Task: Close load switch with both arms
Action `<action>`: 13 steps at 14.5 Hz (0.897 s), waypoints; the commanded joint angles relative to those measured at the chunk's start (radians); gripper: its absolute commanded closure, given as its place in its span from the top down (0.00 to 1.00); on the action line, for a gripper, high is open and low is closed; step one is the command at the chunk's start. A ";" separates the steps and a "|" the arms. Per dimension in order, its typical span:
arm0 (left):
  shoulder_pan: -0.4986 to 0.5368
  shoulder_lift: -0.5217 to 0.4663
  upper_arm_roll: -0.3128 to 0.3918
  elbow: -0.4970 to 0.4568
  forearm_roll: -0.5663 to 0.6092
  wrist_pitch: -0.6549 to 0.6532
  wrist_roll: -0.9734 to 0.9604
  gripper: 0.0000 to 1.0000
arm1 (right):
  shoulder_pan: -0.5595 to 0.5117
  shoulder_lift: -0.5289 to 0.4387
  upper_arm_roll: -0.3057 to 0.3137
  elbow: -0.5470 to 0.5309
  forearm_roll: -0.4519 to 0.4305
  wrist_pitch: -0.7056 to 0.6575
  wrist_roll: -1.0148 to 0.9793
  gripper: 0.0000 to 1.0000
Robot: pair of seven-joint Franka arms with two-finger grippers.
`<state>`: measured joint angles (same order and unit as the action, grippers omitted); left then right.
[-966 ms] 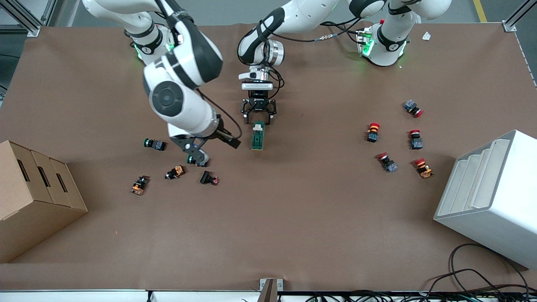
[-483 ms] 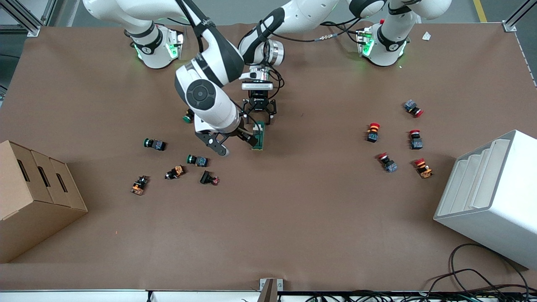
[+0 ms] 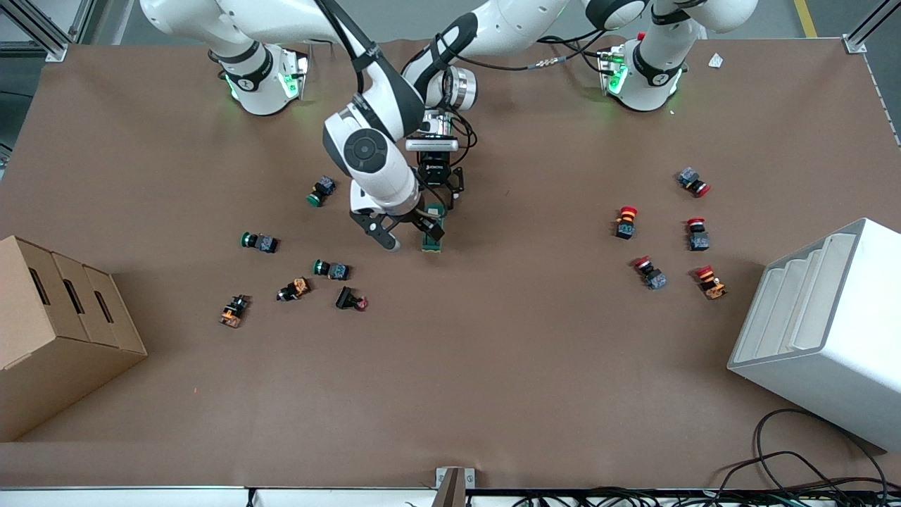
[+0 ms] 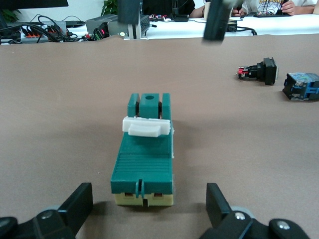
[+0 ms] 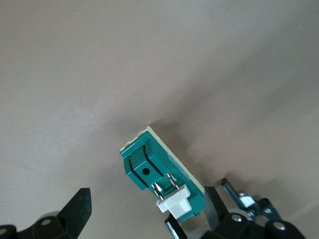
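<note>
The load switch [image 3: 432,239] is a dark green oblong block with a cream base, lying flat mid-table. Its white lever [image 4: 144,127] sits across the top near one end. My left gripper [image 3: 435,199] is low at the end of the switch farther from the front camera. It is open, with its fingers [image 4: 79,203] either side of that end and not touching it. My right gripper [image 3: 412,236] hangs over the switch, also open. In the right wrist view the switch [image 5: 158,174] and lever [image 5: 175,204] lie between the right gripper's fingers [image 5: 79,205].
Green-capped push buttons [image 3: 322,190] [image 3: 259,242] [image 3: 331,269] and orange-bodied ones [image 3: 294,289] lie toward the right arm's end, near a cardboard box [image 3: 56,331]. Several red-capped buttons [image 3: 625,222] and a white rack [image 3: 823,331] are toward the left arm's end.
My right arm has swung from over the green-capped buttons across to the load switch, uncovering one button. The left gripper and the switch have stayed put.
</note>
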<state>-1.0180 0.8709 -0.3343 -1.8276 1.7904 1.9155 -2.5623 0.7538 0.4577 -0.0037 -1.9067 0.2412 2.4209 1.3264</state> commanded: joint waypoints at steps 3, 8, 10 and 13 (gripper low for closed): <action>-0.010 0.034 0.003 0.004 0.009 -0.001 -0.021 1.00 | 0.039 0.074 -0.009 -0.006 0.020 0.122 0.046 1.00; -0.008 0.033 0.003 0.004 0.009 -0.003 -0.021 1.00 | 0.070 0.079 -0.009 -0.009 0.020 0.112 0.056 1.00; -0.007 0.034 0.004 0.004 0.009 -0.001 -0.021 1.00 | 0.088 0.082 -0.010 -0.009 0.020 0.112 0.074 1.00; -0.007 0.040 0.006 0.005 0.010 -0.003 -0.021 1.00 | 0.110 0.096 -0.010 -0.009 0.020 0.113 0.077 1.00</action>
<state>-1.0183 0.8713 -0.3340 -1.8276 1.7905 1.9145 -2.5625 0.8369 0.5528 -0.0040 -1.9069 0.2413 2.5278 1.3894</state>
